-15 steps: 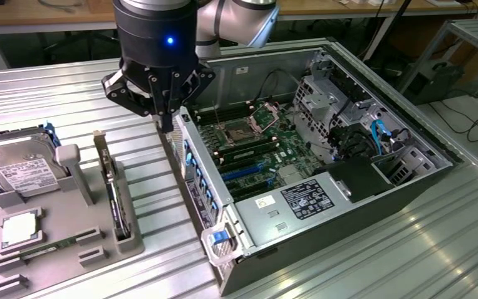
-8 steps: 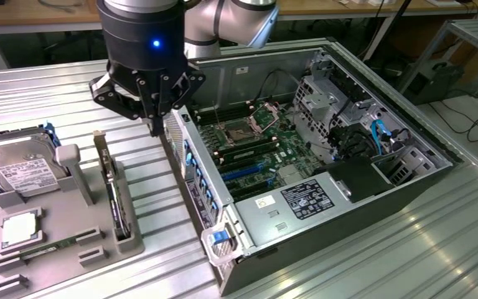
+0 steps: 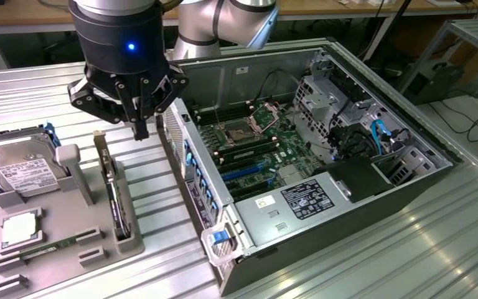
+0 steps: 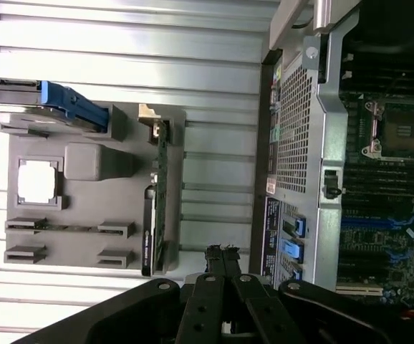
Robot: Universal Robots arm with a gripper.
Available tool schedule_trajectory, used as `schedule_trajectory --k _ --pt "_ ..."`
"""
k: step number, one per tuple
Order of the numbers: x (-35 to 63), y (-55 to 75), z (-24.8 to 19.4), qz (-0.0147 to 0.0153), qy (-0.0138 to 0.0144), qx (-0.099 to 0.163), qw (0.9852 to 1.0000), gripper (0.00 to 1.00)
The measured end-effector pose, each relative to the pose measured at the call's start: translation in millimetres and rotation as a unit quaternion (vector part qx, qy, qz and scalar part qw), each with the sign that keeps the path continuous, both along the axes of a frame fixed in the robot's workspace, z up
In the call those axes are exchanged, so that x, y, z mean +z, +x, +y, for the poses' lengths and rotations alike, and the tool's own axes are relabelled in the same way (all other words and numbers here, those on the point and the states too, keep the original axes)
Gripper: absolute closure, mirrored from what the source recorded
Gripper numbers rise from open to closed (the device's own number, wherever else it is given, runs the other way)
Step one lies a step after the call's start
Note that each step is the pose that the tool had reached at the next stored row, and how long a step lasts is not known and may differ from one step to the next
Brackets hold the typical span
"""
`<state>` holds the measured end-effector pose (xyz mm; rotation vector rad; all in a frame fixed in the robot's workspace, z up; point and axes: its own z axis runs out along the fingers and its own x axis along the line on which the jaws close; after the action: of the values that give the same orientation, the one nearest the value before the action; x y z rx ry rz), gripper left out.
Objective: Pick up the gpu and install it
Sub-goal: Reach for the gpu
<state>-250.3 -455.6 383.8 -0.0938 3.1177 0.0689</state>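
My gripper (image 3: 141,133) hangs empty, fingers together, just beside and above the gpu (image 3: 116,196) standing edgewise in the grey holder (image 3: 71,215); I judge the card light, stiff and fragile, best gripped by its top edge.

Matt grey plastic holder (image 3: 73,218), ribbed shiny metal table (image 3: 363,261), matt black hand (image 3: 141,132).

Exterior looks down obliquely, wrist straight down; both see tray (image 3: 65,217).
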Motion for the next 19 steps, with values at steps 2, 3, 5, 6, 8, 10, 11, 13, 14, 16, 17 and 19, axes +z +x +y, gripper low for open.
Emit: schedule_trajectory --k 2,3,5,6,8,10,11,13,14,16,17,19 --pt "-0.3 -3.7 1.9 0.0 -0.0001 0.0 1.0 0.89" --pt "-0.7 -6.1 3.3 0.0001 -0.0001 0.0 1.0 0.89" --pt "-1.3 -12.8 3.7 0.0001 -0.0001 -0.001 1.0 0.89" --pt "-1.5 -14.9 3.7 0.0001 -0.0001 -0.001 1.0 0.89" --pt "-2.0 -20.7 3.7 0.0 0.0 -0.002 1.0 0.89" --pt "-2.5 -25.8 3.7 0.0 0.0 -0.003 1.0 0.89" --pt "-2.8 -28.6 3.7 0.0 0.0 -0.003 1.0 0.89" --pt "-3.1 -33.3 3.7 0.0 0.0 -0.003 1.0 0.89" --pt "-3.3 -35.7 3.7 0.0001 0.0 -0.004 1.0 0.89" --pt "-3.6 -41.3 3.7 0.0001 0.0 -0.004 1.0 0.89" --pt "-3.8 -43.4 3.7 0.0001 -0.0001 -0.005 1.0 0.89" --pt "-4.3 -49.2 3.7 0.0001 -0.0001 -0.005 1.0 0.89"
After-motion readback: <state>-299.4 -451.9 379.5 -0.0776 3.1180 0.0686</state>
